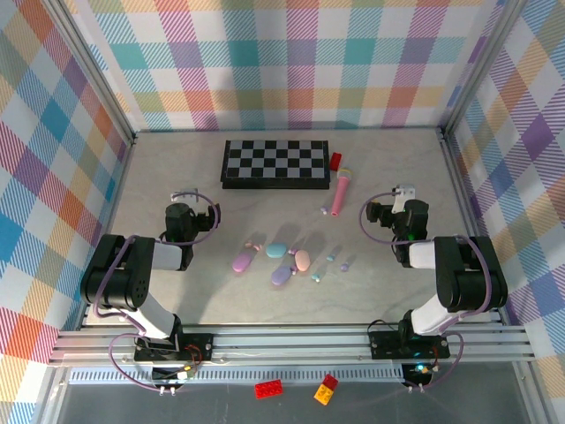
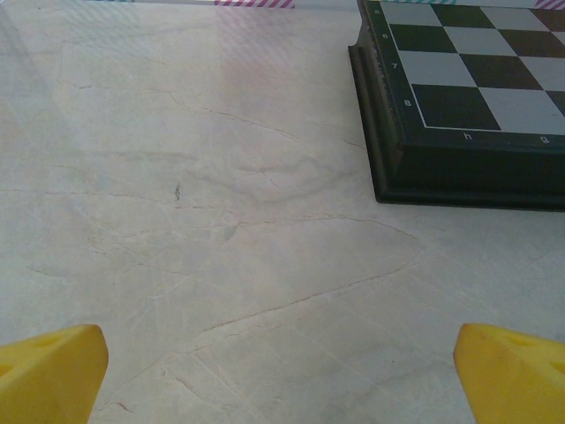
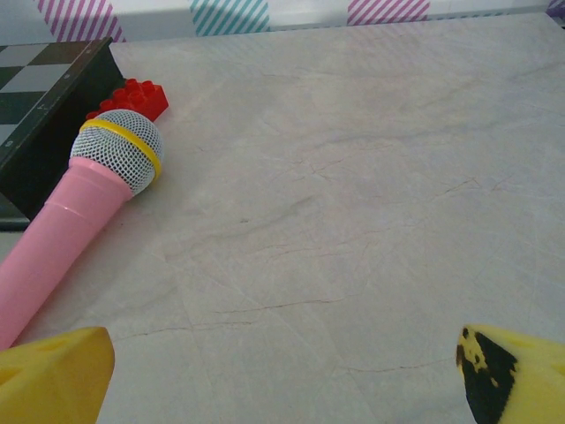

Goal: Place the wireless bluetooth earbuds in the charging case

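In the top external view, several oval pebble-like charging cases lie mid-table: a pink one, a teal one, a peach one and a lilac one. Just right of them are tiny earbuds, a teal one and a lilac one among them. My left gripper is far to the left of the cases. My right gripper is off to their right. Both are open and hold nothing. The left gripper and the right gripper show bare table between their yellow fingertips.
A black chessboard lies at the back and reaches the left wrist view. A pink toy microphone and a red brick sit by its right end. Two bricks lie below the rail.
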